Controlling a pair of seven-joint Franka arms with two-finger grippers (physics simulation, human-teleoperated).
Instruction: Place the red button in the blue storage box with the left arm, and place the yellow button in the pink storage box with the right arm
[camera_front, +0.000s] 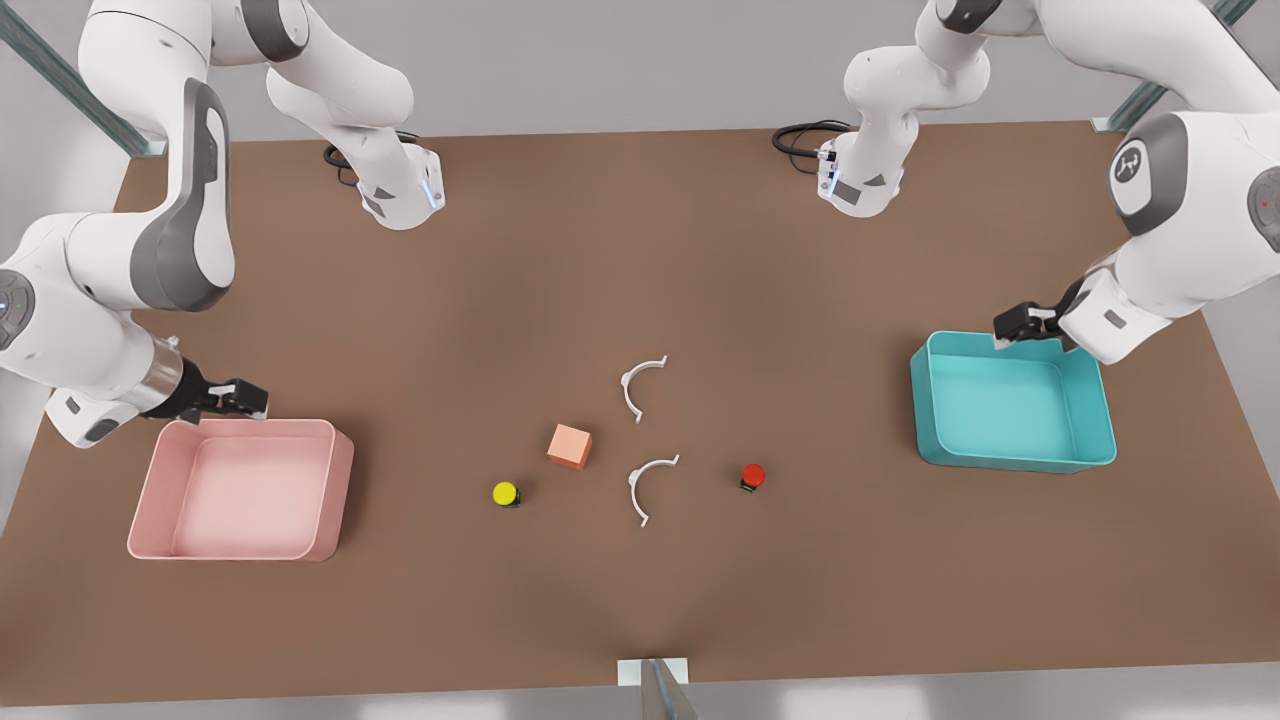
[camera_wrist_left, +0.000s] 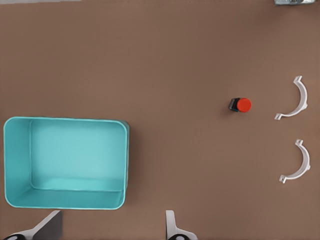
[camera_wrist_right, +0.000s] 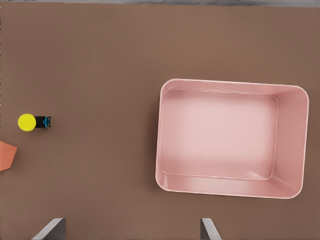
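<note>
The red button (camera_front: 752, 476) (camera_wrist_left: 241, 105) stands on the brown table, right of centre in the front view. The yellow button (camera_front: 506, 493) (camera_wrist_right: 30, 122) stands left of centre. At the front view's right is the empty blue storage box (camera_front: 1090, 400) (camera_wrist_left: 15, 165); my left gripper (camera_front: 1025, 322) (camera_wrist_left: 112, 227) hovers open over its far edge, holding nothing. The empty pink storage box (camera_front: 335, 480) (camera_wrist_right: 295, 145) lies at the front view's left. Above its far edge my right gripper (camera_front: 235, 398) (camera_wrist_right: 131, 230) hangs open and empty. Both buttons are well away from the grippers.
An orange cube (camera_front: 569, 446) (camera_wrist_right: 6, 156) sits between the buttons, close to the yellow one. Two white curved clips (camera_front: 640, 385) (camera_front: 648, 485) (camera_wrist_left: 295, 97) (camera_wrist_left: 298, 162) lie near the table's middle. Both arm bases (camera_front: 400, 190) (camera_front: 860, 180) stand at the far edge.
</note>
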